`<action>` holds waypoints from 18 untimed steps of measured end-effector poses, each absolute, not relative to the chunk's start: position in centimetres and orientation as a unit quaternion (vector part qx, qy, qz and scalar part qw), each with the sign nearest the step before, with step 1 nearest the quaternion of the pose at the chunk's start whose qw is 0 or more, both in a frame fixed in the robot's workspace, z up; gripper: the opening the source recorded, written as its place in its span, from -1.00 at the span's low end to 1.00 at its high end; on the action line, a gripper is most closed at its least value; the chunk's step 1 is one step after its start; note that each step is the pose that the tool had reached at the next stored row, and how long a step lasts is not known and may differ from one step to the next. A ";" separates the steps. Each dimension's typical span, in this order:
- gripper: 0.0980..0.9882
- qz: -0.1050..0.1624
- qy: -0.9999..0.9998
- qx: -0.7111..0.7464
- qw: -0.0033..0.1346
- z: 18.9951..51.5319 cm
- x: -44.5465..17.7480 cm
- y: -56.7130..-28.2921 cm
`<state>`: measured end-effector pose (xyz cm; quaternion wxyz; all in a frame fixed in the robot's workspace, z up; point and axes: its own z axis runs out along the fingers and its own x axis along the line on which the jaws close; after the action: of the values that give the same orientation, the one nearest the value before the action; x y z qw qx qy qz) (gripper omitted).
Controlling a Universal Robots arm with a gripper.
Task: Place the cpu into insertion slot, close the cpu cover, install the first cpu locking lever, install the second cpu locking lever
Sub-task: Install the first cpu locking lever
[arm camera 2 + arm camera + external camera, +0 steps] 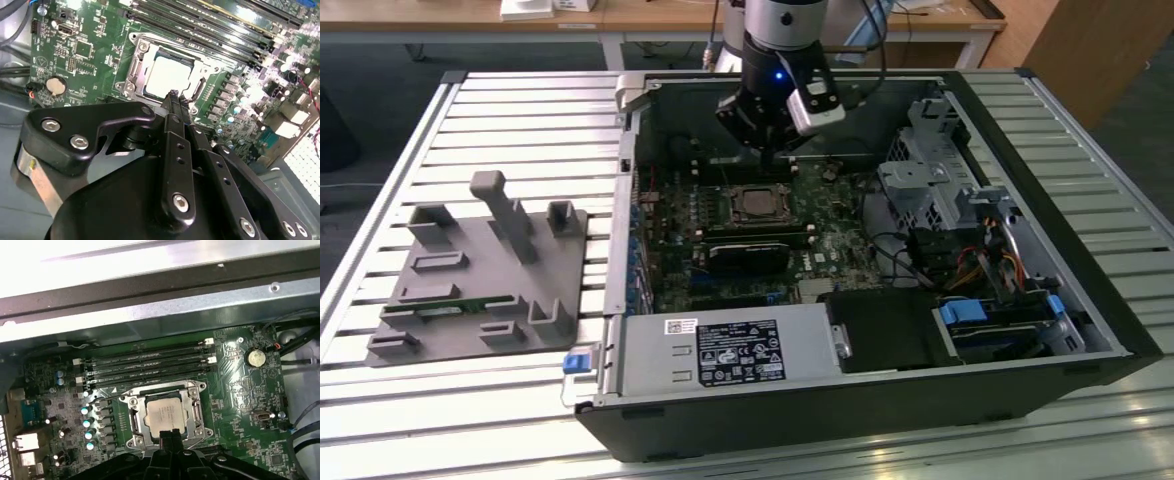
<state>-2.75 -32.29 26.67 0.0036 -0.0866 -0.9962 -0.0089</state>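
Second wrist view: matte black gripper (173, 96), jaws clenched empty, near the dull-silver square cpu (166, 75) framed by the shiny cpu cover (134, 67).

The cpu (162, 413) is silver-grey, the cpu cover (133, 421) silvery, the circuit board (240, 390) green.

Exterior view. Arm (774, 25): pale grey-white wrist tube over a black housing, with a small blue light (781, 72) on the housing. Light grey box (817, 105) mounted on one side. Dark cable (874, 40) runs beside the tube.
Second wrist view. Gripper (172, 95): matte black linkage plates, silver socket-head screws (80, 142) at the pivots, slim black jaws, silvery collar (25, 160) at its base.
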 end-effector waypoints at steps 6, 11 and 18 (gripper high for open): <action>-0.96 -0.013 -0.998 -0.059 0.000 26.6 -2.8 -32.3; -0.96 -0.013 -1.000 -0.024 0.000 26.6 -2.8 -32.3; -0.96 -0.013 -1.000 -0.022 0.001 26.6 -2.9 -32.3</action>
<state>-2.92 -32.30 26.59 0.0005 -0.0218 -0.9997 -0.0129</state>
